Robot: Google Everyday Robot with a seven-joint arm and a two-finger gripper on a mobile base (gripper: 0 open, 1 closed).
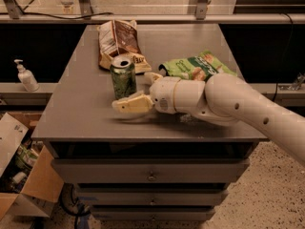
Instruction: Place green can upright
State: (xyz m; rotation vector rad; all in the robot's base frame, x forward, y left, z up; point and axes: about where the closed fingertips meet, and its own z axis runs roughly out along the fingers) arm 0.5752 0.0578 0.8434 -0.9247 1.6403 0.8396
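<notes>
Camera view: green can (123, 77) stands upright on the grey table (76, 109), pull-tab top up, just in front of a brown snack bag (119, 39). A green snack bag (195, 66) lies to its right. Gripper (138, 90) sits low over the table beside the can, fingers spread, holding nothing. One finger (131, 104) crosses in front of the can's base; contact there cannot be told. Task looks nearly complete.

Risks: a sideways pull-out could let that near finger clip the base and tip the can. A swing of the arm (238, 104) could drag the green bag into it. Retreating straight away from the can seems safest.
</notes>
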